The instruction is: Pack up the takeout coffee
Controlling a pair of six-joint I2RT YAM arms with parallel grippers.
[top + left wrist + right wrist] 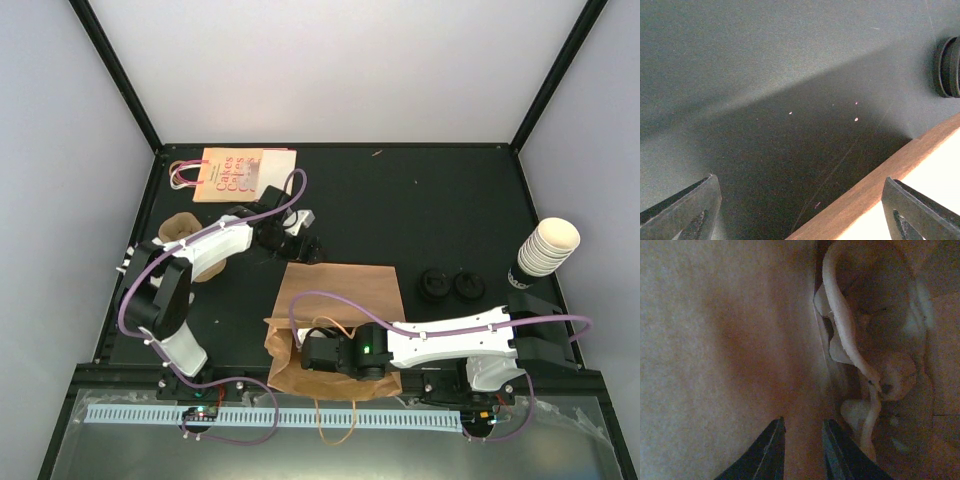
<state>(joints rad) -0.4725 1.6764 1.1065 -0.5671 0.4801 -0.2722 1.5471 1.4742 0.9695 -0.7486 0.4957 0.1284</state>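
a: which step is going on here?
b: i'm judging it as readying the bag, not loading it yet. the brown paper bag [345, 290] is opened out on the table [420, 200], its mouth gaping at the near end. the right claw [802, 426] is reaching down inside the open mouth, beside a pale cord handle [839, 310]. its fingers are sitting close together with a thin gap, and whether they are nipping paper i cannot tell.
a: and the other arm?
b: the left claw [799, 181] is hanging spread wide, holding nothing, just beside the bag's far edge.
a: where is the takeout coffee sitting?
b: no cream cup under a black lid is showing plainly. two round black things [435, 285] are sitting on the table near the bag's right side (lidded cups seen from above, or loose lids, i cannot tell which).
a: so what is the next move asking for?
b: i'm thinking the bag's mouth is already open and just needing to be kept so. that means one claw steadying the bag while the other is bringing the cup in upright, gripping its wall below the lid.
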